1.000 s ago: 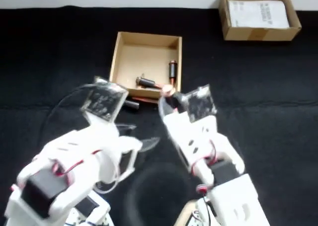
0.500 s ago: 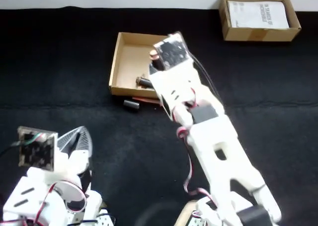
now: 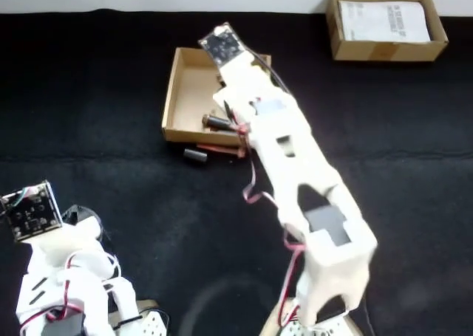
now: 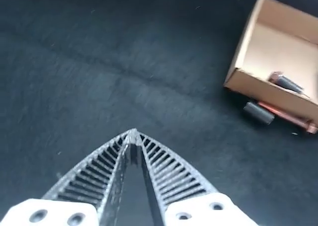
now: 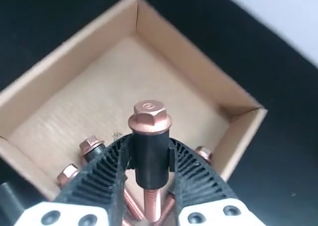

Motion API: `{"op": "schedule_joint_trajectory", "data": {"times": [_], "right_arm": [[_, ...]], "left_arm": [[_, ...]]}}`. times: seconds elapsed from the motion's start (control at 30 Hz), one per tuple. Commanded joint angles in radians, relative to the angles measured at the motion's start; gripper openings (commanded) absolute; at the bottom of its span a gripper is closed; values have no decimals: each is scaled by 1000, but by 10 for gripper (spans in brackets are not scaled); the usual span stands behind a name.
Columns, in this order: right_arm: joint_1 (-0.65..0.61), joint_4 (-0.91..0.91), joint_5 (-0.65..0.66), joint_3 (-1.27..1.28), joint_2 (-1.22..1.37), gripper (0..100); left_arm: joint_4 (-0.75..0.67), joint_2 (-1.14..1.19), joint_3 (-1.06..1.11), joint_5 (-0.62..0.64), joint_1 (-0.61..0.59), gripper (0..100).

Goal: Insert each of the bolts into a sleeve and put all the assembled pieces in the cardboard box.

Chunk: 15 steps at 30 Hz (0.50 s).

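Observation:
My right gripper point(image 5: 149, 145) is shut on an assembled piece point(image 5: 150, 136), a copper bolt in a black sleeve, held upright over the open cardboard box point(image 5: 194, 57). Other assembled pieces point(image 5: 92, 149) lie on the box floor below it. From above, the right arm point(image 3: 273, 129) stretches across the cardboard box point(image 3: 171, 92), where one assembled piece point(image 3: 216, 121) shows. A loose black sleeve point(image 3: 195, 156) and a copper bolt point(image 3: 218, 150) lie on the cloth just in front of the box. My left gripper point(image 4: 133, 133) is shut and empty, low over the cloth, well away from the sleeve point(image 4: 258, 113).
A second cardboard box point(image 3: 386, 26) with a printed sheet sits at the back right. Black cloth covers the table. The left arm point(image 3: 44, 232) is drawn back at the front left corner.
The right arm swung forward from in front of the box to over it, carrying the assembled piece. The left arm drew back to the front left.

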Motion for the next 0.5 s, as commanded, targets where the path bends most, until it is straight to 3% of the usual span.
{"op": "schedule_joint_trajectory", "data": {"times": [0.0,0.23,0.47], "right_arm": [[12,130,14,-286,134,12],[-1,544,77,-688,320,136],[-36,881,72,-997,346,144]], "left_arm": [[-8,-5,8,-11,-42,9],[-8,-5,10,-41,-48,9],[-8,-5,12,-63,-48,9]]}}
